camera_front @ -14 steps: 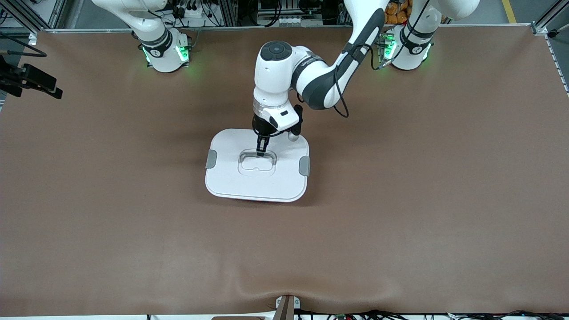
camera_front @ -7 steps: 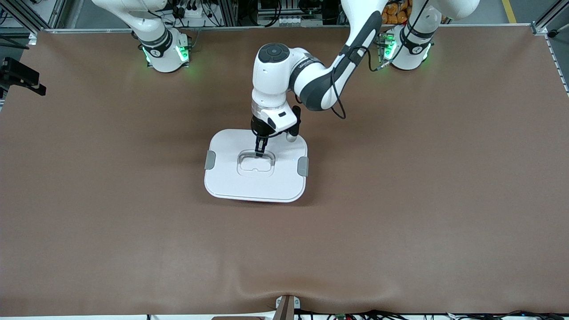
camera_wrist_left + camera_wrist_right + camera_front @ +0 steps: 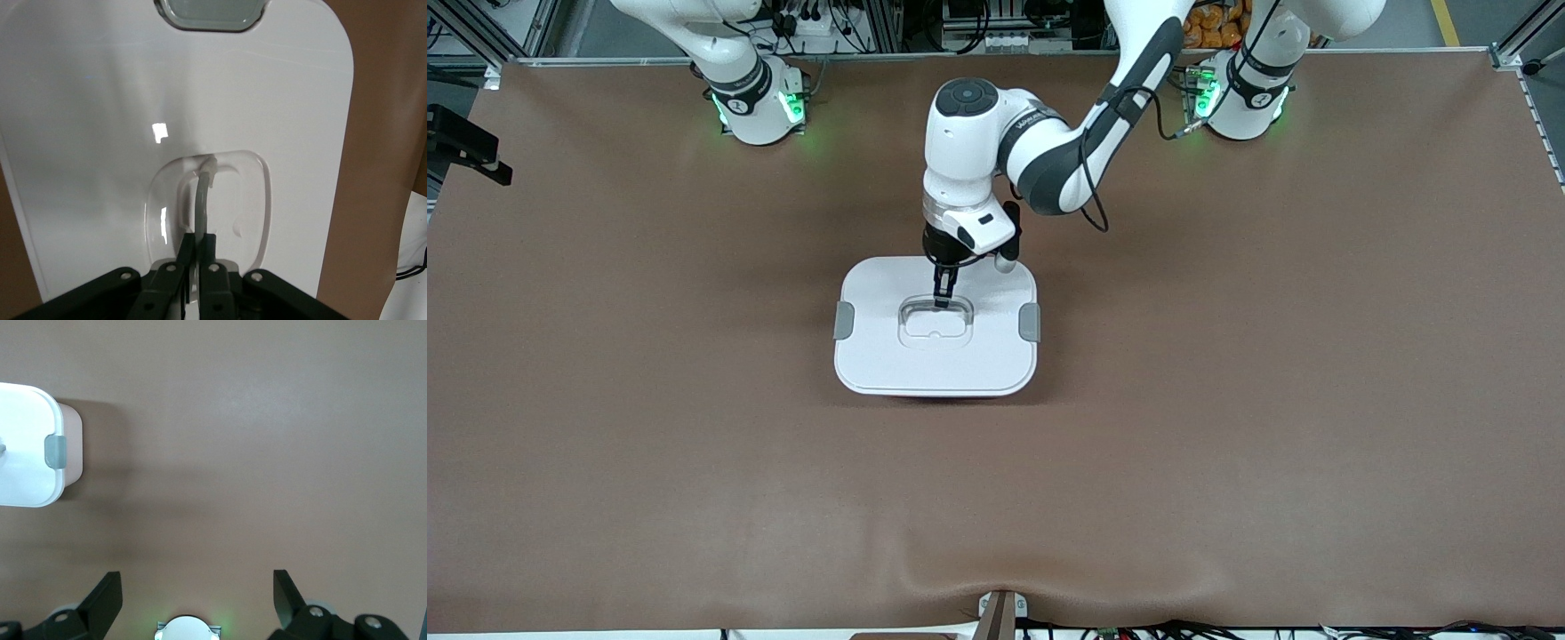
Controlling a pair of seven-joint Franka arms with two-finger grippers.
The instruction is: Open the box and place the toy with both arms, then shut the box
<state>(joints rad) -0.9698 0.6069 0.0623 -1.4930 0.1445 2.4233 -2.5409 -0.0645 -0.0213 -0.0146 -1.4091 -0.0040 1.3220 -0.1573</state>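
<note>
The box stands mid-table with its white lid [image 3: 871, 356] on it. The pink tub wall shows under the lid in the right wrist view [image 3: 73, 447]. My left gripper [image 3: 941, 300] is down in the lid's recess, shut on the clear handle [image 3: 204, 190], which stands up between its fingertips [image 3: 198, 239]. My right gripper [image 3: 197, 583] is open and empty, high over bare table toward the right arm's end, apart from the box. The toy is not in view.
Grey clips sit on the lid's two short sides [image 3: 843, 320] [image 3: 1029, 322]; one shows in the right wrist view [image 3: 55, 451]. The brown table cover [image 3: 1227, 400] surrounds the box. My right gripper juts in at the table's edge at the right arm's end.
The left gripper, holding the handle, has shifted slightly toward the robots' bases and the right arm's end. The lid turned with it and now sits square. The right gripper at the edge drew outward.
</note>
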